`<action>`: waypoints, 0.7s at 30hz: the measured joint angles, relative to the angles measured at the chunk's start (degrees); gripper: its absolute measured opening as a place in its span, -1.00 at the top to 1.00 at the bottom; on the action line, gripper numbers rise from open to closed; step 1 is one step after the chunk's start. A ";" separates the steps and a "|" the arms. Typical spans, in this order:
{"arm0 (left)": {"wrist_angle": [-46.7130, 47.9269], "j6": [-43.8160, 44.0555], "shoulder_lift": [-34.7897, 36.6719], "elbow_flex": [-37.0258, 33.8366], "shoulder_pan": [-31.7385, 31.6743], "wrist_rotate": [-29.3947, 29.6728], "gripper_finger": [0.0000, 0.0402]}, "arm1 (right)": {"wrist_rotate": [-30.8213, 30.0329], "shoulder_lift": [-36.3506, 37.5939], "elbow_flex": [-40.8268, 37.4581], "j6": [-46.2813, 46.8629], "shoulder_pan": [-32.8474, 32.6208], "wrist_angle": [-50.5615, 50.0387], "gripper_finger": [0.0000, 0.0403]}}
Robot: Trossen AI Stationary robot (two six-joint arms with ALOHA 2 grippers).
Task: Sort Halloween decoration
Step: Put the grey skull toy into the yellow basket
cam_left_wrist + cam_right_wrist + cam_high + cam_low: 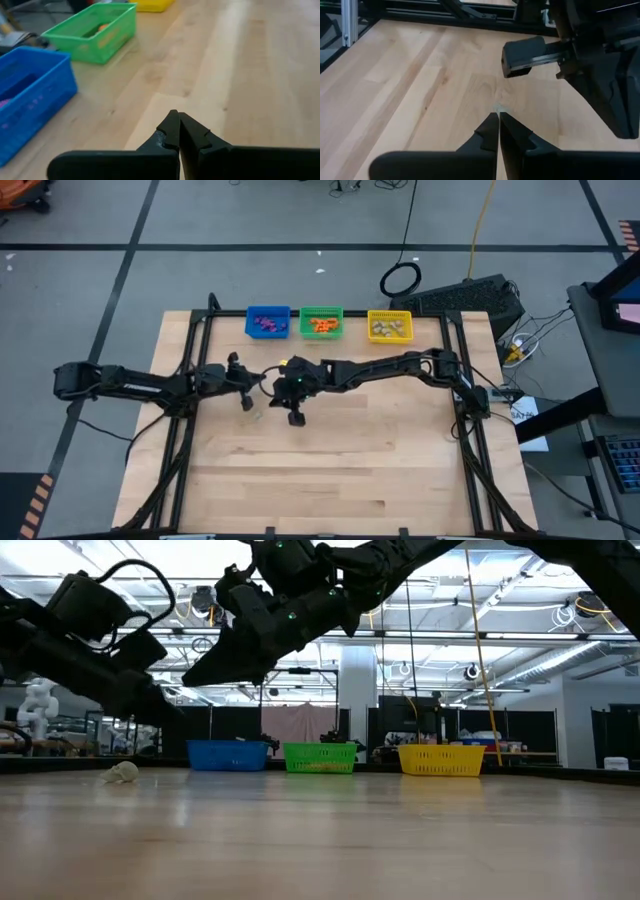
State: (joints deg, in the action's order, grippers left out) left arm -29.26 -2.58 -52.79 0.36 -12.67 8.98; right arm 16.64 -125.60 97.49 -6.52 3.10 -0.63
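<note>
Fingers of both grippers pressed together, empty: left gripper (247, 402) and right gripper (296, 418) raised over the desk (400, 470). Pale trinket (122, 772) on wood below; others inside blue bin (267, 323), green bin (321, 322), yellow bin (389, 326).

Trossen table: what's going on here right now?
Two dark arms are sorting tiny Halloween trinkets into three plastic bins at the far edge: blue bin holds purple pieces, green bin orange ones, yellow bin pale ones. One pale beige-grey trinket is left lying on the wooden table. The right claw is shut well above the table beside a tiny pale speck; whether it grips anything is unclear. The left claw is shut and empty nearby.
</note>
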 joint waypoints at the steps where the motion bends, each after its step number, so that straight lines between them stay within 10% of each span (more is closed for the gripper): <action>1: 0.88 -0.70 1.14 0.00 0.00 -1.18 1.00 | 0.01 -0.30 0.00 -0.02 -0.16 0.42 0.99; 12: 13.69 -2.29 15.30 -0.02 -3.25 -10.44 1.00 | 1.62 -3.88 0.00 0.23 -1.12 6.33 0.94; 21: 21.19 -1.31 28.08 -0.04 -8.31 -19.05 1.00 | 1.53 -8.76 0.01 1.33 -1.61 13.21 0.42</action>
State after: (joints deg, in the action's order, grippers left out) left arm -8.07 -3.89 -24.71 0.32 -20.97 -10.07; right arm 18.18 -134.36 97.50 -5.19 1.49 12.58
